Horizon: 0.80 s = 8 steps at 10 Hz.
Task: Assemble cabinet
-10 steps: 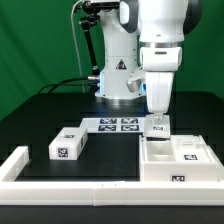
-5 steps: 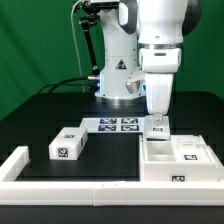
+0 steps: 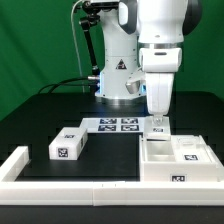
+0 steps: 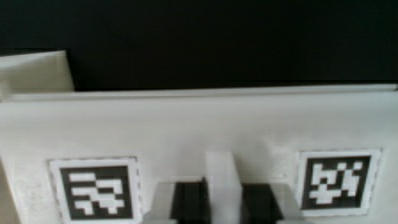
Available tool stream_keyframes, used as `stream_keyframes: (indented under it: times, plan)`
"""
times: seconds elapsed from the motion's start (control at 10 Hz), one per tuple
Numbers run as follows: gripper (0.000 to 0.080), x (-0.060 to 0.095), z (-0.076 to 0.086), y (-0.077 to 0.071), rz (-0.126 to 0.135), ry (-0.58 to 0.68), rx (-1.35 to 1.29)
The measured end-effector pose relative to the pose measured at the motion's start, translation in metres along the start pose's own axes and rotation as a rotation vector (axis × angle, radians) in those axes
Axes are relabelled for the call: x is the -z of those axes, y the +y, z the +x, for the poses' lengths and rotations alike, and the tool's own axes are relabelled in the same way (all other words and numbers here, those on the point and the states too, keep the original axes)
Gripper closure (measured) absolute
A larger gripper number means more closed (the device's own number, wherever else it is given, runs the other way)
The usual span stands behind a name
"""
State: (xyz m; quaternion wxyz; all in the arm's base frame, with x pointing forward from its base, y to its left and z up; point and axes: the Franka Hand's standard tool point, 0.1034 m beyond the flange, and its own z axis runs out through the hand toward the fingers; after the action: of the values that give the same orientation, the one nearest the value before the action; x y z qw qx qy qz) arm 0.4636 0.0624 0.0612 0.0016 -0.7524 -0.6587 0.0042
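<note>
The cabinet shell (image 3: 160, 165), a white open box with tags, lies at the front on the exterior view's right. A tagged white block (image 3: 189, 152) rests in it. My gripper (image 3: 157, 117) hangs straight down over the shell's back edge. It is shut on the thin top edge of an upright white tagged panel (image 3: 157, 128). In the wrist view the two dark fingers (image 4: 185, 203) press a narrow white ridge between them at the gripper (image 4: 222, 192). Below spreads the white panel (image 4: 196, 125) with two tags. A loose white tagged block (image 3: 68, 145) lies at the exterior view's left.
The marker board (image 3: 118, 124) lies flat in front of the robot base (image 3: 115, 85). A long white rail (image 3: 70, 186) runs along the table's front edge and turns up the left side. Black table top (image 3: 40, 115) lies behind the loose block.
</note>
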Motion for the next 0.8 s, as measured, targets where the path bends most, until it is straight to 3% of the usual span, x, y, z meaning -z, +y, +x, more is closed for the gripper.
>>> stream_keyframes:
  times: [0.3,0.8]
  plan:
    - [0.0732,-0.001,0.000,0.000,0.001,0.000,0.002]
    - [0.0732,-0.001,-0.002,0.015,-0.002,0.003,-0.002]
